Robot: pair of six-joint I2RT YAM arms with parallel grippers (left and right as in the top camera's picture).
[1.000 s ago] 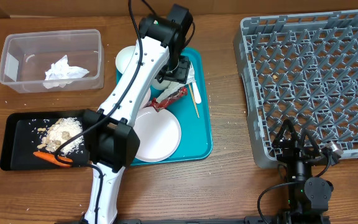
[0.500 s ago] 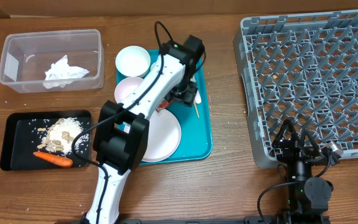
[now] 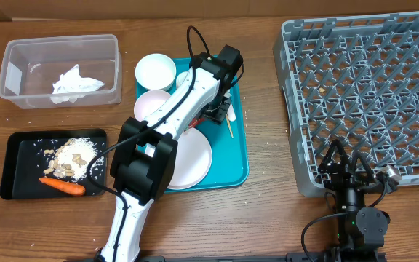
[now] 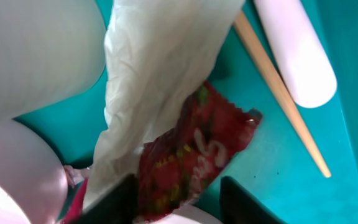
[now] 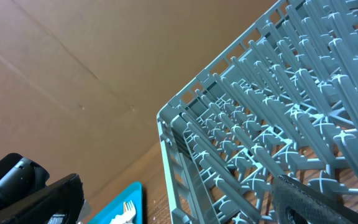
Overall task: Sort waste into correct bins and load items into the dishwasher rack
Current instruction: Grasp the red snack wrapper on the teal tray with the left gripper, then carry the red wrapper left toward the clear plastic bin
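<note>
My left gripper (image 3: 213,110) is low over the teal tray (image 3: 236,156). In the left wrist view it (image 4: 179,208) is open, with a finger on each side of the small red wrapper (image 4: 197,155). A crumpled white napkin (image 4: 160,81) lies against the wrapper. The wooden stick (image 4: 278,93) and white fork handle (image 4: 294,50) lie to the right. A white bowl (image 3: 156,70), pink bowl (image 3: 148,104) and white plate (image 3: 193,159) sit on the teal tray. My right gripper (image 3: 348,171) is open and empty at the near corner of the grey rack (image 3: 369,87).
The clear tub (image 3: 20,54) at the back left holds a napkin (image 3: 75,81). The black tray (image 3: 17,156) holds rice and scraps (image 3: 73,155) and the carrot (image 3: 62,186). My left arm crosses the teal tray and hides the wrapper from above.
My left gripper has moved right and down over the teal tray onto the red wrapper, which the arm now hides in the overhead view. The right arm has not moved.
</note>
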